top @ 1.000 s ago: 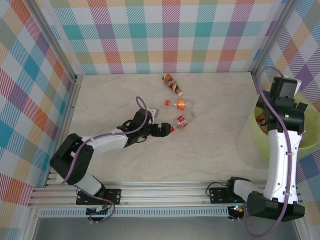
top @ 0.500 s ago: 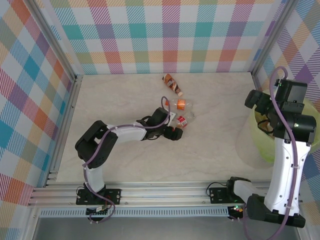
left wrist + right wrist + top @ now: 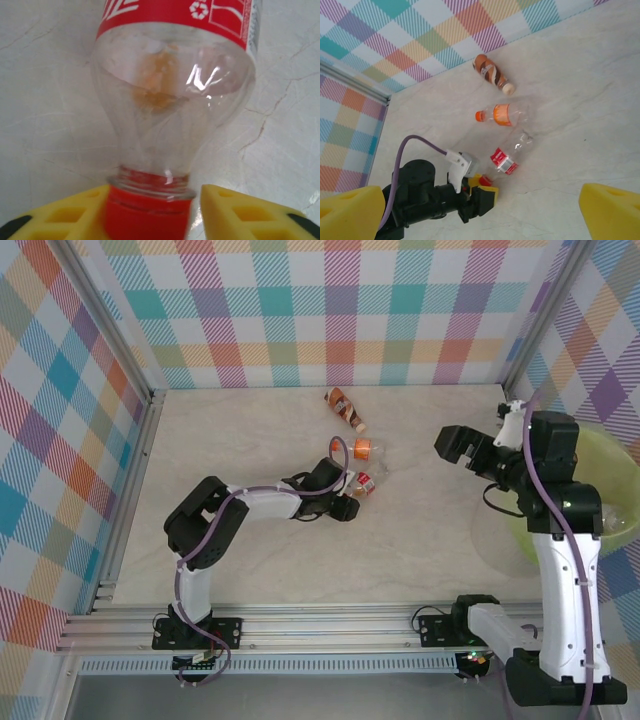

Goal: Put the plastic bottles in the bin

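Note:
A clear bottle with a red label (image 3: 364, 482) (image 3: 170, 100) (image 3: 507, 155) lies on the table. Its red cap points at my left gripper (image 3: 346, 496) (image 3: 154, 194) (image 3: 482, 184). The gripper's yellow fingers are closing on that cap, one on either side of it. A bottle with an orange label (image 3: 362, 448) (image 3: 502, 114) lies just beyond it. Farther back lies a brownish bottle (image 3: 345, 408) (image 3: 492, 75). My right gripper (image 3: 455, 445) hangs open and empty above the table, left of the pale yellow-green bin (image 3: 610, 460).
Checked walls close off the back and both sides. A metal rail (image 3: 135, 490) runs along the table's left edge. The left arm (image 3: 250, 502) stretches low across the middle of the table. The right arm's column (image 3: 565, 580) stands in front of the bin.
My left gripper has pushed forward to the red-labelled bottle's cap and is closing on it. The right arm has swung from over the bin leftwards over the table, still open.

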Robot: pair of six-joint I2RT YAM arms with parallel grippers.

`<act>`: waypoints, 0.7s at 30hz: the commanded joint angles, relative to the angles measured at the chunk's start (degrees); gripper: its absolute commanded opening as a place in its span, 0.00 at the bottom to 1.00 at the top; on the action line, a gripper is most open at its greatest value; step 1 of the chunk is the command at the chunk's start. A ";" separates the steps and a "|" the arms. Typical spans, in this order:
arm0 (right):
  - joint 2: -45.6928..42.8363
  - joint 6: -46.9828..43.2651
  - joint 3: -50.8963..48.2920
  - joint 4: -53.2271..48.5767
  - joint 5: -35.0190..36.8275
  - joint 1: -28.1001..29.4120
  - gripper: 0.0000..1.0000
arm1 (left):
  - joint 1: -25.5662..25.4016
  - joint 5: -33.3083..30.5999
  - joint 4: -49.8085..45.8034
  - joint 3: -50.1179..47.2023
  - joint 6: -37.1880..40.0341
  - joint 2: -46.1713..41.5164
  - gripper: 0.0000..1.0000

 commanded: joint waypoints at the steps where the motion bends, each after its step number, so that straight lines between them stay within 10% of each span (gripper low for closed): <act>1: -0.99 4.34 -3.39 7.56 -5.21 2.35 1.00 | -0.74 0.86 -0.45 0.87 -0.15 -0.03 0.40; 11: 2.60 17.67 -17.95 20.18 9.63 12.02 1.00 | -0.72 6.31 5.68 -4.71 -3.26 -8.31 0.00; 21: 8.35 20.30 -23.89 26.58 0.23 12.82 1.00 | -0.77 18.54 17.94 -11.45 -9.40 -17.88 0.00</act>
